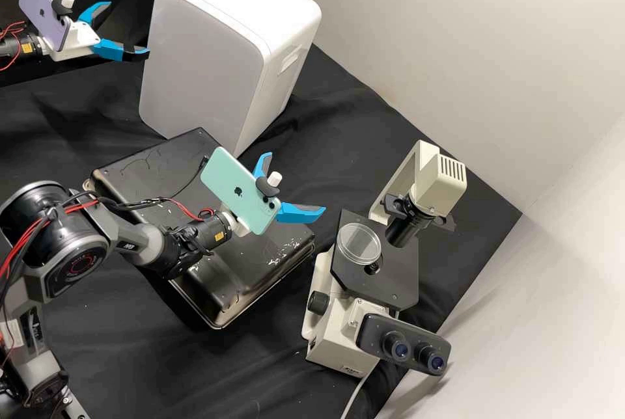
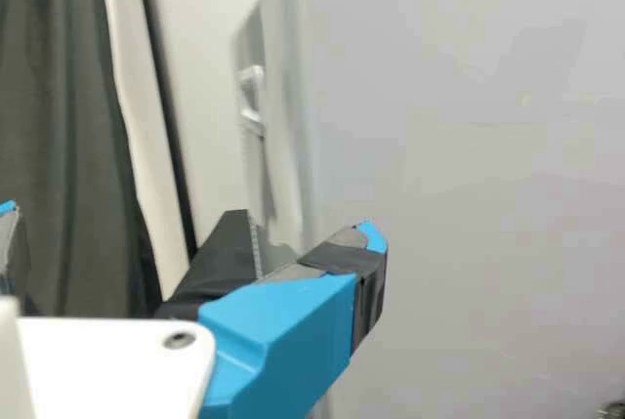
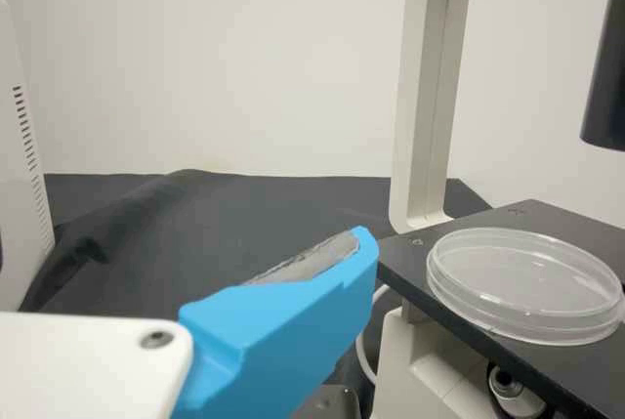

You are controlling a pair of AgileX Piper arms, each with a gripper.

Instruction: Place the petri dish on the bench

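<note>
The petri dish [image 1: 359,241] [image 3: 527,282] is sitting flat on the black stage [image 1: 397,269] [image 3: 586,229] of the microscope [image 1: 338,334], closed under its clear lid, just beside the dark condenser barrel [image 1: 403,227] that is pointing down at the stage. The microscope is standing on the black-draped bench [image 1: 84,113], near its right edge.

The right tool [image 1: 294,185] is hanging above the bench between a black tray [image 1: 150,168] and the microscope, level with the stage and a little apart from the dish. Its two blue fingers are standing wide apart and are gripping nothing. In the right wrist view one finger [image 3: 293,326] is pointing towards the near edge of the stage, not touching it.

The left tool [image 1: 128,28] is hovering at the far left, just beside a tall white box [image 1: 228,48] [image 2: 459,146]. It too is gaping wide and is holding nothing; the tip of its lower finger [image 1: 120,50] [image 2: 293,336] is lying close to the box's side wall.
</note>
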